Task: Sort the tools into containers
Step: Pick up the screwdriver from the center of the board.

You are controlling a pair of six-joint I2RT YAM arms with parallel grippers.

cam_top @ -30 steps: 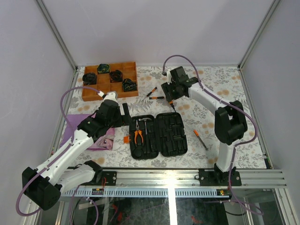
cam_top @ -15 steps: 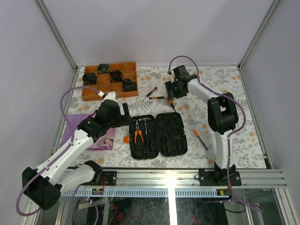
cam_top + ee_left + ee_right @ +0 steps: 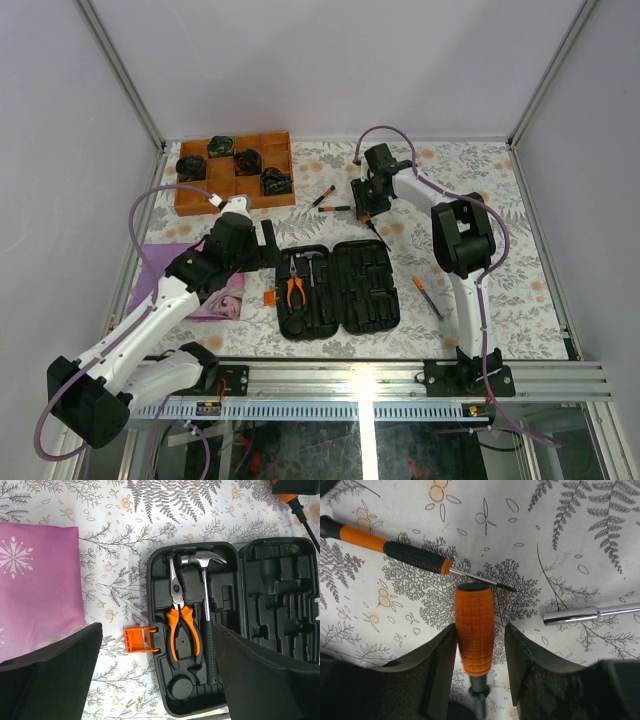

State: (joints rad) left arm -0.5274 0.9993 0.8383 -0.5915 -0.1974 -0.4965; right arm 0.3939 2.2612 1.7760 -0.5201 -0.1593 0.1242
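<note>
Right gripper (image 3: 480,630) straddled an orange screwdriver handle (image 3: 475,615) mid-frame, a gap at one side, unclenched. Left gripper (image 3: 155,627) hung released above the case (image 3: 270,595) with pliers (image 3: 181,630) and hammer (image 3: 201,560) inside.

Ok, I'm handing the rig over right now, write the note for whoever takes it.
Left gripper: open, empty, by the case.
Right gripper: open, jaws either side of the orange screwdriver, not clamped yet.
Done: pliers and hammer sit in the case.
To do: that screwdriver, plus the black-and-orange screwdriver, chrome rod and small screwdriver right of the case, on the table.
</note>
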